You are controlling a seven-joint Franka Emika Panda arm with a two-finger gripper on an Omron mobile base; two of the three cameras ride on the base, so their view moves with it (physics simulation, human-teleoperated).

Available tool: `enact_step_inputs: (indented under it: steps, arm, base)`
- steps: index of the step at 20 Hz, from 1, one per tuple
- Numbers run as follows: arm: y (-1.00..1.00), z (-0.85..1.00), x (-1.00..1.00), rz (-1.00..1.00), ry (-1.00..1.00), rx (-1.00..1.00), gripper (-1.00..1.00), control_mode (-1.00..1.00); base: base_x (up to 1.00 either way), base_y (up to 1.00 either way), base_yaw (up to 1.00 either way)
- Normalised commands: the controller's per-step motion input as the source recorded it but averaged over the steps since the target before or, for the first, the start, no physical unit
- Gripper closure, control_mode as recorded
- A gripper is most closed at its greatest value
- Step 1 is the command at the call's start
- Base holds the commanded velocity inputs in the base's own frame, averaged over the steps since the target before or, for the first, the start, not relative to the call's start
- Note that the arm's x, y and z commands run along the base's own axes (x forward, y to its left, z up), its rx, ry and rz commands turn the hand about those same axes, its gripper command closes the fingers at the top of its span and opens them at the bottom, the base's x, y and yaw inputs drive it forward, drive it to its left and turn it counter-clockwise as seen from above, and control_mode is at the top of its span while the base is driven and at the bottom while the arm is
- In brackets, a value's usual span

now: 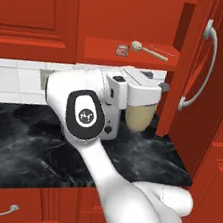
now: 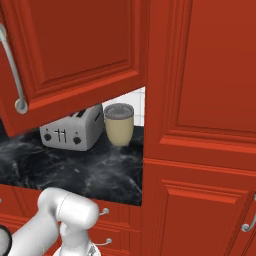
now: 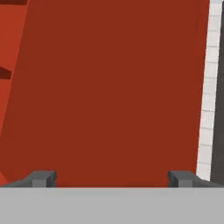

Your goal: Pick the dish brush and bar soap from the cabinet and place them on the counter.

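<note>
From the left base view, the cabinet (image 1: pixel 190 70) door stands open, so the dish brush (image 1: pixel 143 48) and bar soap (image 1: pixel 123 49) lie side by side on its shelf at twelve o'clock above my arm. From the right base view, the counter (image 2: pixel 75 170) carries a toaster (image 2: pixel 72 127) and cup (image 2: pixel 119 124). In the hand view my gripper (image 3: pixel 112 178) is spread wide, empty, facing a red panel.
</note>
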Motion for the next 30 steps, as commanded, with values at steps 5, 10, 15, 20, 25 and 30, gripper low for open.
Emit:
enact_step_inputs:
  steps: [5,10,15,20,25,30]
  arm:
    - [-0.65,0.17,0.0,0.03,0.09,0.09,-1.0,-1.0]
    - [-0.69,0.12,0.0,0.03,0.08,0.06,-1.0,-1.0]
    - [-0.68,0.1,0.0,0.02,0.07,0.06,-1.0,-1.0]
    - [-0.62,0.04,0.0,0.0,0.05,0.06,-1.0,-1.0]
    - [-0.62,0.0,0.0,0.0,0.03,0.04,-1.0,-1.0]
    - [-0.62,0.0,0.04,-0.03,0.01,0.0,-1.0,-1.0]
  base:
    - [0.0,0.0,0.0]
    - [0.0,0.0,0.0]
    - [0.0,0.0,0.0]
    - [0.0,0.0,0.0]
    - [0.0,0.0,0.0]
    - [0.0,0.0,0.0]
